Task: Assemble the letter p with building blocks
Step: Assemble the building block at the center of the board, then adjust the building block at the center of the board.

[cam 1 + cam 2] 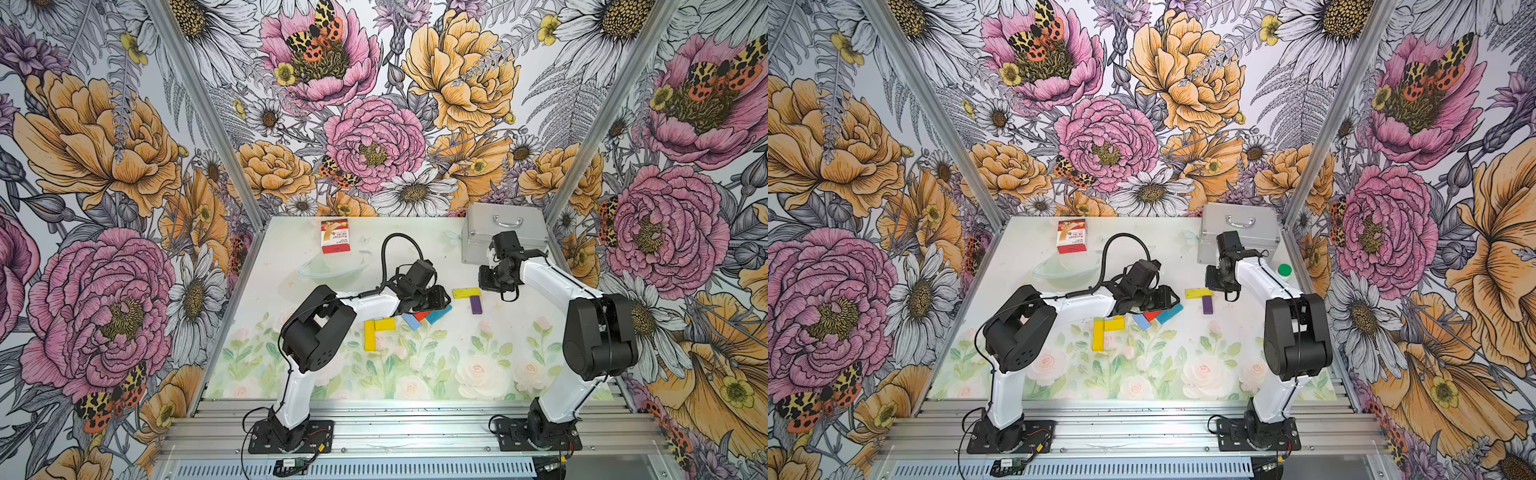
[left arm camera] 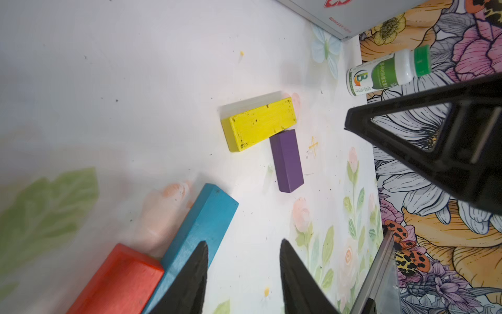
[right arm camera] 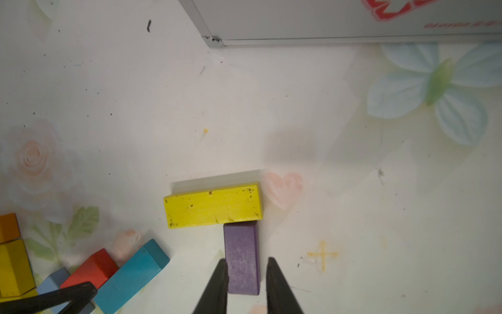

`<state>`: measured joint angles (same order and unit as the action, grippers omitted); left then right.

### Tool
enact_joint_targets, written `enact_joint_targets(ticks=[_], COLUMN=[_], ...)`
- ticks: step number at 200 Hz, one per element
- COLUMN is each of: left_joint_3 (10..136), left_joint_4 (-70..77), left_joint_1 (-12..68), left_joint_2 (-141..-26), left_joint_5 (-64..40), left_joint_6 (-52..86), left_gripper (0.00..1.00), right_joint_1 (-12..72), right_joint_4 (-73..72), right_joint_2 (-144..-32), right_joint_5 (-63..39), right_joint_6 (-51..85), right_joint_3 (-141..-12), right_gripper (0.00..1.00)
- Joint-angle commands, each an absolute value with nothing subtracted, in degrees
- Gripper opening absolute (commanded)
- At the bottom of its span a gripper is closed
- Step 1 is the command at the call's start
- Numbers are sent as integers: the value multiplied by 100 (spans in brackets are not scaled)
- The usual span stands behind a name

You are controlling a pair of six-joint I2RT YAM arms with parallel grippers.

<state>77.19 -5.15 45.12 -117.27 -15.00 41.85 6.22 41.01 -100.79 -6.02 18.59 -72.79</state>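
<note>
Right claw (image 3: 247,258) above table near purple block (image 3: 241,239), jaws narrowly apart, both fingertips well clear of block; not clamped; purple end butted against long side of yellow block (image 3: 213,205), near case (image 1: 486,224); left claw (image 2: 243,242) open, empty, one fingertip over teal block (image 2: 206,214); red block (image 2: 122,277) touching teal; two more yellow blocks (image 1: 376,330) in L nearby, mid-table.

Top views high above, far from yellow block (image 1: 466,293), facing down; both wrist views share it close-up.
</note>
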Motion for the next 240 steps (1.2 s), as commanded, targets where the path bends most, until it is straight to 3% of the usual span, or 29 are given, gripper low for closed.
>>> enact_joint_targets(ticks=[1,10,35,81,240], left_joint_3=[7988,8052,8229,8249,8533], left_joint_4=[-246,-244,-254,-288,-386], left_joint_1=[4490,4466,4409,4259,4184], left_joint_2=[-11886,-11965,-12212,-12355,-12652], left_joint_5=[-1700,-1703,-1810,-1780,-1943], left_joint_6=[4258,4279,4287,4324,4346], left_gripper=[36,33,15,4,0], right_joint_1=[494,460,406,309,279], right_joint_4=[4054,4019,3969,3937,3736], right_joint_2=[-10461,-10565,-10752,-10986,-11271], right_joint_5=[-744,-808,-905,-952,-1349], right_joint_6=[1933,1944,1990,1969,1969], right_joint_3=[-7495,-7540,-7601,-7651,-7502], right_gripper=[8,0,0,0,0])
